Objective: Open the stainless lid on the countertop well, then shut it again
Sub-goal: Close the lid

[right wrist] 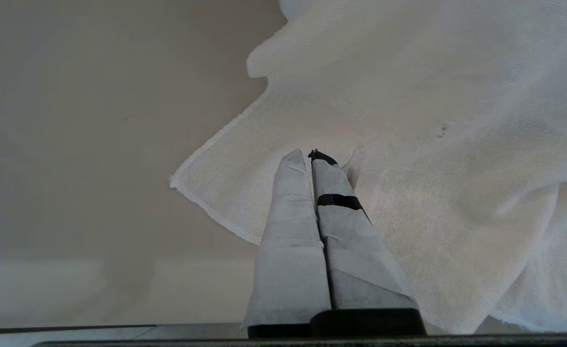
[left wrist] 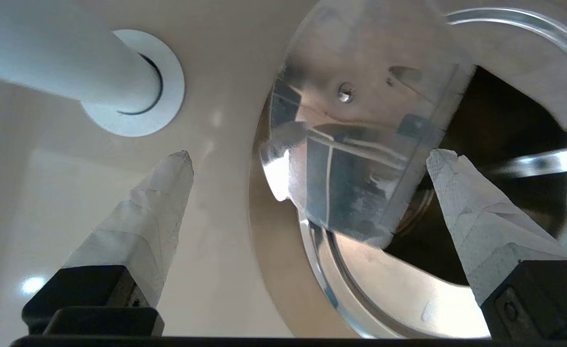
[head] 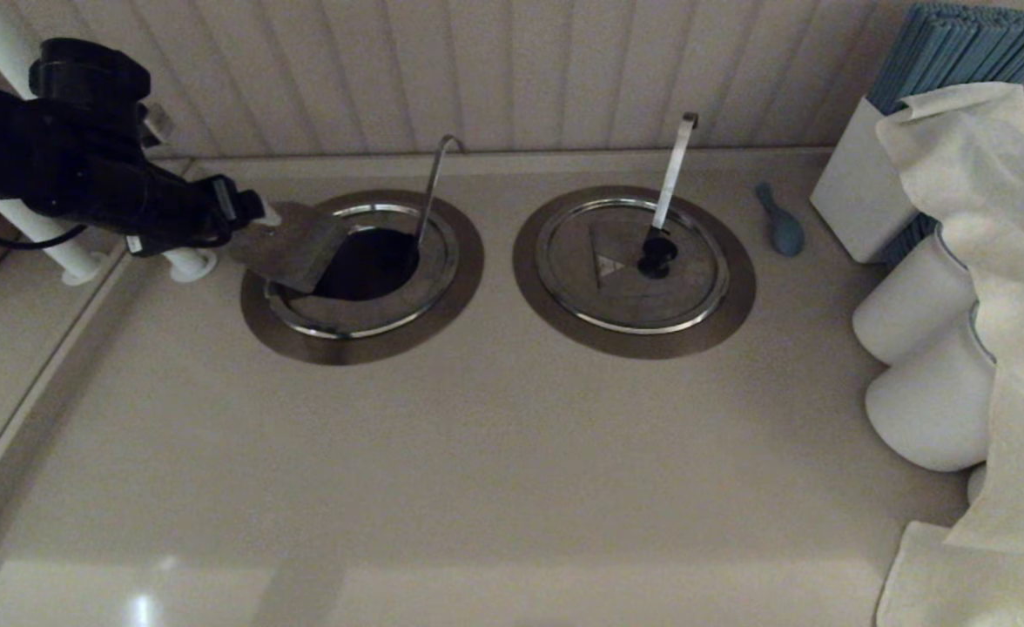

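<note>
One stainless lid, its mirror-bright underside tilted up, leans over the dark countertop well between the left gripper's spread fingers; right gripper pressed together.

The beige counter carries two steel-collared wells, a blue spoon, white jars and a pale cloth.
</note>
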`<state>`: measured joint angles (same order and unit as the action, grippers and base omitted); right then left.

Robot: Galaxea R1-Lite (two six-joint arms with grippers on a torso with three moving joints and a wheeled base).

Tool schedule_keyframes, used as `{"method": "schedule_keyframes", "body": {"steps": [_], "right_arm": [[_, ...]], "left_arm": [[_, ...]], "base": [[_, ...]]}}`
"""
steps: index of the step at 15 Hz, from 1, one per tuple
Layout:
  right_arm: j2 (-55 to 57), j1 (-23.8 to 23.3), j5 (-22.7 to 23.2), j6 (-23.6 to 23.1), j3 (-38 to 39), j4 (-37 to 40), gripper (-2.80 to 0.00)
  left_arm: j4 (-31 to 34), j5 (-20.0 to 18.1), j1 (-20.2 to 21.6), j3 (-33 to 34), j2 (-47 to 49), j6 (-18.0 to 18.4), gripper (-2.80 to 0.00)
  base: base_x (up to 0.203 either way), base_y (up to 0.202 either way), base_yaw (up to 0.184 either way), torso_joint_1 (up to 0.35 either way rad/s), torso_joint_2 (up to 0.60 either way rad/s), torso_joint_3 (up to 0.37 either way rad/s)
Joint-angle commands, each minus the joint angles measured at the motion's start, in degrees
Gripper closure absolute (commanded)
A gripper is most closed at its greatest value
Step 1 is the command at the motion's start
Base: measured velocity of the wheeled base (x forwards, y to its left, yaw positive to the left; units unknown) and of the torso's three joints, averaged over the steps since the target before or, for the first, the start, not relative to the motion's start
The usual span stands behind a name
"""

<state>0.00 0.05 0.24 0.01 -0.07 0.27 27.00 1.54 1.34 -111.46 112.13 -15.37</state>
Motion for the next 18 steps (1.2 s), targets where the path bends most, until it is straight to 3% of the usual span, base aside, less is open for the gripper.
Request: {"method": "schedule_keyframes", "body": {"steps": [1, 7, 10, 18], "right_arm": [[0.1, 0.0, 0.0, 0.0, 0.0, 0.0, 0.0], [0.0, 0.0, 0.0, 0.0, 0.0, 0.0, 0.0], [0.0, 0.0, 0.0, 0.0, 0.0, 0.0, 0.0], [0.1, 0.0, 0.0, 0.0, 0.0, 0.0, 0.0]], "left_arm": [[0.2, 0.0, 0.0, -0.4, 2.2, -0.1, -2.8], [-0.2, 0.0, -0.3, -0.6, 4.0, 0.0, -2.8], [-5.4, -0.2, -0.8, -0.2, 3.9, -0.5, -2.8], [-5.6, -0.6, -2.6, -0.2, 3.8, -1.6, -2.8]], "base": [[0.0, 0.0, 0.0, 0.0, 0.0, 0.0], [0.0, 0.0, 0.0, 0.0, 0.0, 0.0], [0.0, 0.0, 0.0, 0.0, 0.0, 0.0], [0.0, 0.0, 0.0, 0.0, 0.0, 0.0]]}}
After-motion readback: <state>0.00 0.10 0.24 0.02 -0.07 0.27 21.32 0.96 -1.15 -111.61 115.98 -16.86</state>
